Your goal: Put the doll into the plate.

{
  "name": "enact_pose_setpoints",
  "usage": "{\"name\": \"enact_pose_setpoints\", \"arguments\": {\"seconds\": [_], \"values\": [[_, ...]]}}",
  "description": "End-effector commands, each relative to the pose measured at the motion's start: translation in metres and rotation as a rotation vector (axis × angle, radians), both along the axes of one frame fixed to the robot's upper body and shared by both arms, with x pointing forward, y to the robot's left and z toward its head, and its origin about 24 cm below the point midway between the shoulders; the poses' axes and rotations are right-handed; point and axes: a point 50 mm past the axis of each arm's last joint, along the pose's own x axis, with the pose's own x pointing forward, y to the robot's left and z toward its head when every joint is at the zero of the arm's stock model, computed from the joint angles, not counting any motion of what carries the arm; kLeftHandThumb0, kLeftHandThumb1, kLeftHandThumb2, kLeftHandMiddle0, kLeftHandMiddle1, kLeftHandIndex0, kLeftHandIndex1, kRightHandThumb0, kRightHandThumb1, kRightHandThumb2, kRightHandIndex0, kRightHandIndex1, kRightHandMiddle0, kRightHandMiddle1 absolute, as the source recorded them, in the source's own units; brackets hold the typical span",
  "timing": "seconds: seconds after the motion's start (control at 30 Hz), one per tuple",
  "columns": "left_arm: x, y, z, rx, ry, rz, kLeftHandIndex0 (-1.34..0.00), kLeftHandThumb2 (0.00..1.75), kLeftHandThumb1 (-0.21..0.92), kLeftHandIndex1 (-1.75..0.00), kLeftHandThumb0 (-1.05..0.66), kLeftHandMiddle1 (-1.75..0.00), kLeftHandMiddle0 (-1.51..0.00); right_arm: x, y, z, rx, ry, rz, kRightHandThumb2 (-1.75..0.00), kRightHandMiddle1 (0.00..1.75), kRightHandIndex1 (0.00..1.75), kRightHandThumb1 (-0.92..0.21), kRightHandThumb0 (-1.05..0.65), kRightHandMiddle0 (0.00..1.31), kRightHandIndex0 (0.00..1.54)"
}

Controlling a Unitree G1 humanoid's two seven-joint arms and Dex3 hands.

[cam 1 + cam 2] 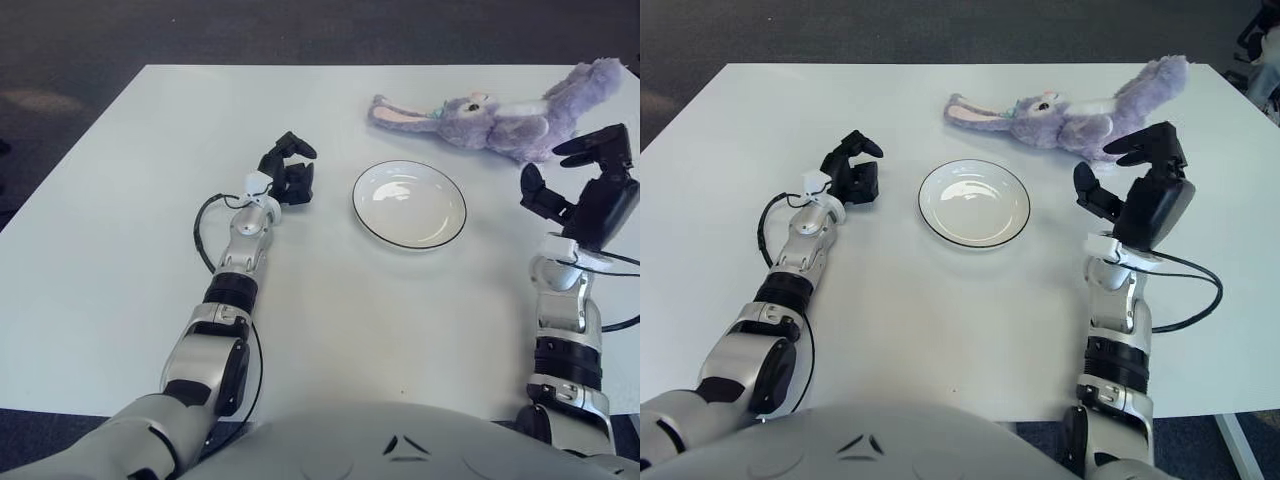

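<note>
A purple plush rabbit doll (500,112) lies on its side at the far right of the white table (120,220), long ears pointing left. A white plate (409,203) with a dark rim sits in the middle, nothing in it. My right hand (575,172) is raised just in front of the doll's body, fingers spread and holding nothing; it does not touch the doll. My left hand (290,170) shows left of the plate with its fingers curled and nothing in them.
Black cables loop beside my left forearm (203,232) and my right forearm (1200,300). Dark carpet (300,30) lies beyond the table's far edge. The doll's far end reaches close to the table's right edge.
</note>
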Motion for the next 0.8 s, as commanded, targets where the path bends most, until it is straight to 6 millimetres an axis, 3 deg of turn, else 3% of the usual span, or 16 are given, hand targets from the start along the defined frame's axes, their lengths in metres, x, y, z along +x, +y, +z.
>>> {"name": "enact_pose_setpoints", "arguments": {"seconds": [0.0,0.07,0.23,0.37,0.77], "values": [[-0.015,0.002,-0.032,0.009,0.107,0.020,-0.51,1.15,0.45,-1.75,-0.44,-1.75,-1.05,-0.001,-0.015,-0.013,-0.090,0.098,-0.059,-0.90,1.69,1.56,-0.59,-0.20,0.40,0.32],[-0.016,0.001,-0.032,0.008,0.106,0.023,-0.51,1.15,0.45,-1.75,-0.44,-1.75,-1.05,0.000,-0.017,-0.015,-0.132,0.138,-0.063,-0.79,1.56,1.39,-0.61,-0.51,0.22,0.25],[-0.016,0.000,-0.033,0.013,0.105,0.026,-0.50,1.14,0.45,-1.75,-0.44,-1.75,-1.04,0.002,-0.022,-0.018,-0.176,0.216,-0.074,-0.68,1.35,1.20,-0.65,-0.73,0.06,0.16],[-0.016,-0.001,-0.033,0.015,0.103,0.030,-0.50,1.14,0.46,-1.75,-0.44,-1.75,-1.04,0.005,-0.025,-0.017,-0.225,0.278,-0.087,-0.65,1.15,1.02,-0.64,-0.75,0.01,0.10],[-0.016,-0.002,-0.034,0.025,0.092,0.028,-0.50,1.13,0.46,-1.75,-0.43,-1.75,-1.06,0.018,-0.030,-0.001,-0.382,0.415,-0.113,-0.74,0.82,0.58,-0.53,-0.69,0.00,0.06]]}}
